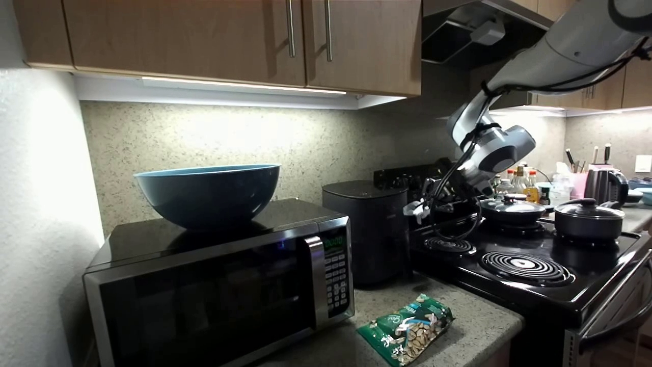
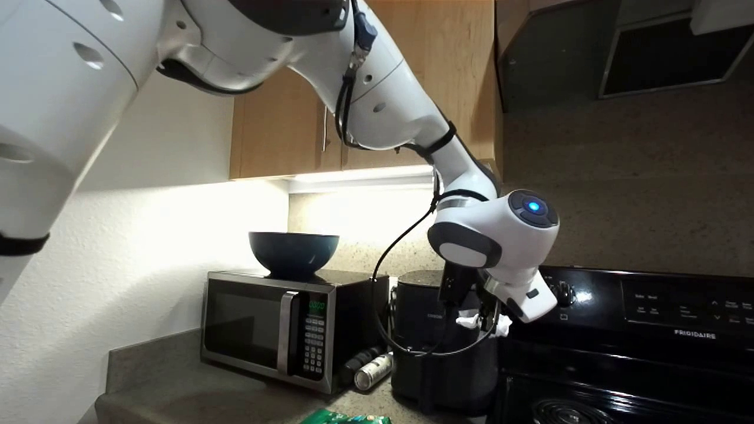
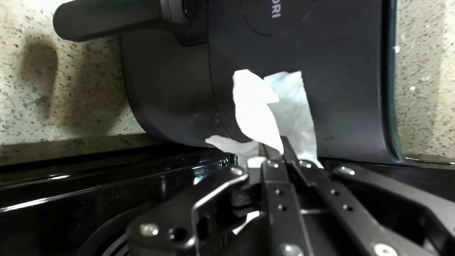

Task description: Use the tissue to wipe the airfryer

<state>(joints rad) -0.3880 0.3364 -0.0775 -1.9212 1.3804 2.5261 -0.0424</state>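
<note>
The airfryer (image 1: 364, 239) is a black, rounded upright appliance between the microwave and the stove; it also shows in an exterior view (image 2: 433, 377). In the wrist view the airfryer (image 3: 344, 92) fills the upper middle, with its handle at upper left. My gripper (image 3: 279, 147) is shut on the tissue (image 3: 254, 110), a crumpled white wad that sticks out past the fingertips in front of the airfryer's dark wall. The tissue also shows in both exterior views (image 1: 417, 210) (image 2: 500, 325), close beside the airfryer. I cannot tell whether the tissue touches the airfryer.
The microwave (image 1: 204, 300) carries a blue bowl (image 1: 214, 196). A green packet (image 1: 407, 331) lies on the counter in front. The stove (image 1: 550, 300) holds a lidded pan (image 1: 512, 211) and a pot (image 1: 588, 224). A can (image 2: 374, 372) lies between microwave and airfryer.
</note>
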